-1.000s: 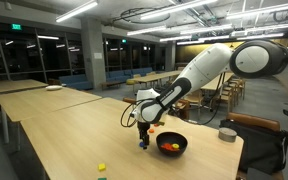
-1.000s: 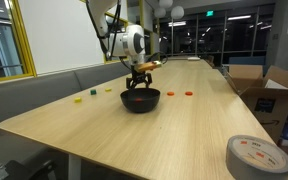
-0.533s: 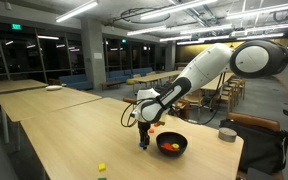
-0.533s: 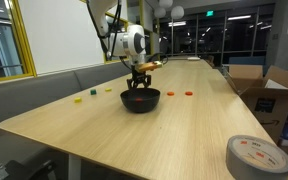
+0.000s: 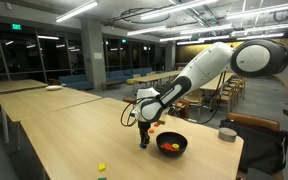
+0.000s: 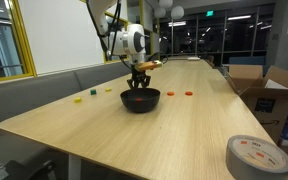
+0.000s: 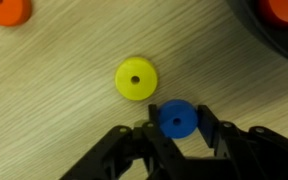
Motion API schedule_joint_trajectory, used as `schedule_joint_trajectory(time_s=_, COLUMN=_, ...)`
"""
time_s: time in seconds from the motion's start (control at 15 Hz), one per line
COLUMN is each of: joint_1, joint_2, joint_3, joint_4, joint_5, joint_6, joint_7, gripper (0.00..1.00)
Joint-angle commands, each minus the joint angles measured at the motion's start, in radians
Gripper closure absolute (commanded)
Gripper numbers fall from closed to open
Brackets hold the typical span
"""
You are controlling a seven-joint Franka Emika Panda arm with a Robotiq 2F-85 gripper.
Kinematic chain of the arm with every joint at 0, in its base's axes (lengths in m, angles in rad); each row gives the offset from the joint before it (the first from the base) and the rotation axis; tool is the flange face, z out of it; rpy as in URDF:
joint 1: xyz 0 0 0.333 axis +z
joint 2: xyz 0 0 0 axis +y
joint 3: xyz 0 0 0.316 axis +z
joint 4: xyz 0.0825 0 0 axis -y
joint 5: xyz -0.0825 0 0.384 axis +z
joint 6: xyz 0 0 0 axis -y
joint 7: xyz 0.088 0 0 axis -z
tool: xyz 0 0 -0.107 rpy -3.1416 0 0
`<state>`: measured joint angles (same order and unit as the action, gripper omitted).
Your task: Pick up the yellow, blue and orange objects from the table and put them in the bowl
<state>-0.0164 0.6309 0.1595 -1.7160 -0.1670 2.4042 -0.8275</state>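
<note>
Your black pincer [image 7: 179, 130] is pinched on the small blue plastic disc [image 7: 177, 117], one finger on each side. The disc lies flat on the pale wood tabletop [image 7: 64, 110]. The yellow plastic disc [image 7: 136, 78] lies just beside it. The round black bowl [image 6: 141, 102] stands near. An orange plastic disc [image 7: 6, 10] lies farther off on the tabletop.
</note>
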Motion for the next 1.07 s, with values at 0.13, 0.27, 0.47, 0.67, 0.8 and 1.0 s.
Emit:
schedule_joint_trajectory(time_s=0.13, joint_1=0.006, joint_2=-0.093, joint_3=0.002, joint_4=-0.036, joint_5=0.013, joint_6=-0.067, joint_7=0.008, gripper=0.75)
schedule_joint_trajectory(time_s=0.27, joint_1=0.020, joint_2=-0.139, joint_3=-0.010, joint_4=-0.056, joint_5=0.004, joint_6=-0.100, joint_7=0.039, gripper=0.75)
schedule_joint_trajectory(time_s=0.47, joint_1=0.037, joint_2=-0.200, joint_3=-0.027, joint_4=-0.079, joint_5=-0.007, joint_6=-0.190, joint_7=0.101, gripper=0.76)
schedule_joint_trajectory(time_s=0.67, joint_1=0.046, joint_2=-0.258, joint_3=-0.044, joint_4=-0.115, joint_5=-0.025, joint_6=-0.278, joint_7=0.181, gripper=0.76)
schedule_joint_trajectory(time_s=0.8, joint_1=0.045, joint_2=-0.286, joint_3=-0.049, joint_4=-0.138, joint_5=-0.028, joint_6=-0.319, joint_7=0.218, gripper=0.76)
schedule_joint_trajectory(time_s=1.0, joint_1=0.038, joint_2=-0.309, joint_3=-0.059, joint_4=-0.171, joint_5=-0.030, joint_6=-0.365, joint_7=0.257, gripper=0.76)
